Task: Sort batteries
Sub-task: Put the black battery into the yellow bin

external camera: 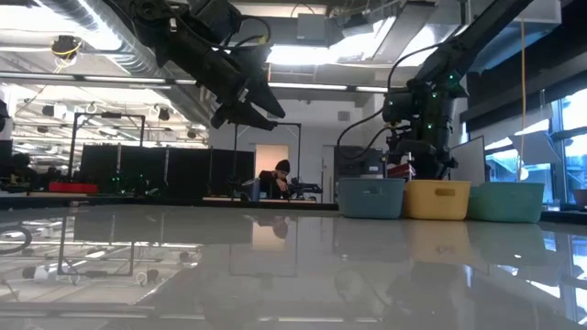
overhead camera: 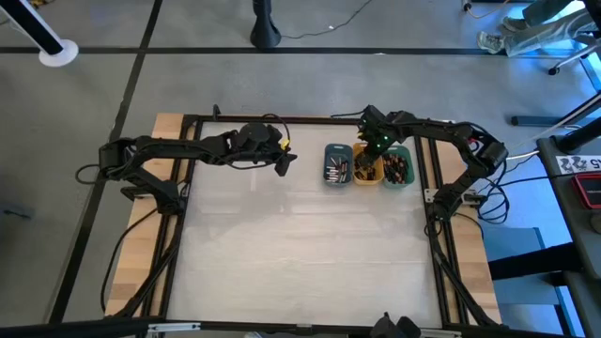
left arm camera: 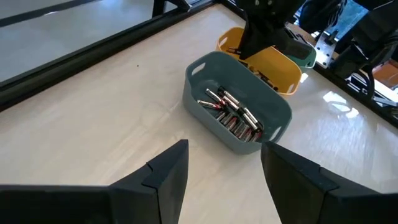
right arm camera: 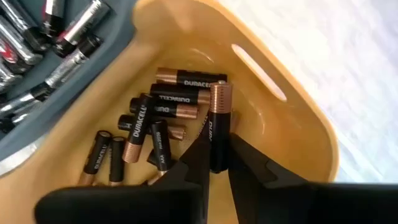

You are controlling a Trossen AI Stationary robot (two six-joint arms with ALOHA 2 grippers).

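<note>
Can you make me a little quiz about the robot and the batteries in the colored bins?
1. True or false: the right gripper pinches a black-and-copper battery over the yellow bin.
2. Which bin holds the silvery batteries with red marks? A) the slate-blue bin B) the green bin C) none of them
3. Fill in: the left gripper hangs above the table with its fingers ____ and nothing between them.

Key: 1 true; 2 A; 3 open
</note>
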